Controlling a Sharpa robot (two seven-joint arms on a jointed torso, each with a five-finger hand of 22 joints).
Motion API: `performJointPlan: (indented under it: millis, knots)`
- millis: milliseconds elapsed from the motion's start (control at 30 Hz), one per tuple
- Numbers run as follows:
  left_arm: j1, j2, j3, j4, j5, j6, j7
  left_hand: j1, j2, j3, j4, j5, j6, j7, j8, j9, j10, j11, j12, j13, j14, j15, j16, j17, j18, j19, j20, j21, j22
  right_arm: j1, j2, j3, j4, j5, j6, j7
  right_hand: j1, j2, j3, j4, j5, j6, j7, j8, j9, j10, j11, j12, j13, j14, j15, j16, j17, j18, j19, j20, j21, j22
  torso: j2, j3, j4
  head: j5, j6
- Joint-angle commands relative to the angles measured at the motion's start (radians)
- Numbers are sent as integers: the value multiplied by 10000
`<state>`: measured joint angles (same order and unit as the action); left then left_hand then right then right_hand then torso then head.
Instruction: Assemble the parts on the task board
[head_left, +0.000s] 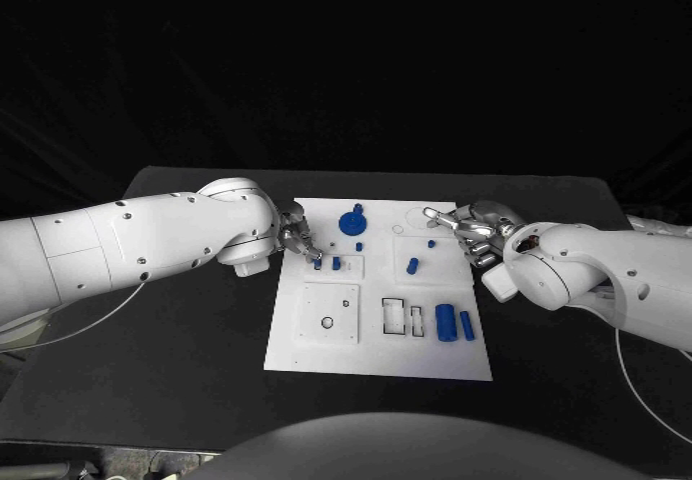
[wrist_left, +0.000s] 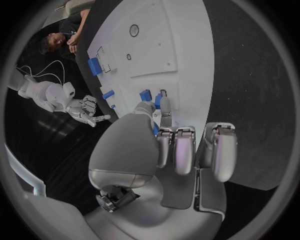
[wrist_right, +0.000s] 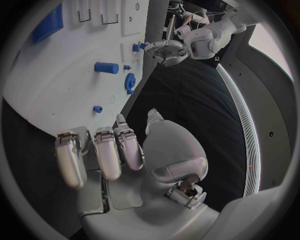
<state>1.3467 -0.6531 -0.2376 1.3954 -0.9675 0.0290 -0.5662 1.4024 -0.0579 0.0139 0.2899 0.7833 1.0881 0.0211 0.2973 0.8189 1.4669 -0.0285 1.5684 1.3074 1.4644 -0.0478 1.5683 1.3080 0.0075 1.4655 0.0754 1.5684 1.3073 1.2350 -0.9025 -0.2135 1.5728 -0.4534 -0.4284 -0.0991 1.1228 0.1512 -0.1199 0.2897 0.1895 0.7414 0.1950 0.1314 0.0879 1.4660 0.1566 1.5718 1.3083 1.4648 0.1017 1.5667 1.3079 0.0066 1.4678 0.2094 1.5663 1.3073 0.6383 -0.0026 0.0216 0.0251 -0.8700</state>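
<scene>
Black table (head_left: 173, 330) under your white board (head_left: 378, 350). Left hand (head_left: 299, 243) pinches a blue part (head_left: 319, 264) at its fingertips; right hand (head_left: 476, 232), fingers nearly closed, holds nothing beside a peg (head_left: 413, 266).

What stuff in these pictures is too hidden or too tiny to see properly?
- Head view: whether the left hand touches or holds the small blue part at its fingertips; too small to tell.
- Left wrist view: that part is partly covered by the fingers.
- Head view: the right hand overlaps the task board edge, hiding what lies beneath.
- Right wrist view: the board's near corner is covered by the right hand.
</scene>
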Motion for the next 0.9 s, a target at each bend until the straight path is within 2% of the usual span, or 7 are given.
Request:
performJointPlan:
  millis: [33, 233, 667, 900]
  knots:
    - [-15, 5, 4, 69, -277, 61, 1, 76, -15, 52, -18, 58, -5, -49, 63, 8, 1039, -89, 24, 2634, 1064, -20, 25, 2628, -75, 1053, 8, 24, 2635, -8, 11, 0, 0, -38, 86, 82, -6, 73, -48, 2, 62, 40, 415, 40, 9, 1048, 103, -10, 2625, 1060, 64, 41, 2629, -66, 1030, 69, 45, 2635, -3, 1, 6, 7, 10]
    - [-32, -5, 4, 113, -480, 9, -14, 89, -16, 66, -15, 53, -13, -46, 63, 12, 1039, -88, 24, 2634, 1064, -22, 25, 2628, -75, 1053, 6, 24, 2635, -13, 3, 0, -3, -38, 87, 86, -6, 73, -48, 2, 62, 40, 415, 40, 9, 1048, 103, -10, 2625, 1060, 64, 41, 2629, -66, 1030, 69, 45, 2635, 3, -6, 6, 0, 11]
    - [-42, -10, 5, 115, -560, -12, -62, 118, -9, 96, -15, 31, -21, -44, 66, 19, 1039, -86, 24, 2634, 1064, -25, 25, 2628, -75, 1053, 3, 24, 2635, -21, 0, 0, -2, -37, 95, 90, -6, 73, -48, 2, 62, 40, 415, 40, 9, 1048, 103, -10, 2625, 1060, 64, 41, 2629, -66, 1030, 69, 45, 2635, 4, 4, 7, 27, 2]
    - [-49, 2, 5, 92, -572, 2, -57, 118, -9, 96, -15, 31, -21, -44, 66, 19, 1039, -86, 24, 2634, 1064, -25, 25, 2628, -75, 1053, 3, 24, 2635, -22, -5, 0, 0, -37, 93, 89, -6, 73, -48, 2, 62, 40, 415, 40, 9, 1048, 103, -10, 2625, 1060, 64, 41, 2629, -66, 1030, 69, 45, 2635, 5, -5, 0, 21, 2]
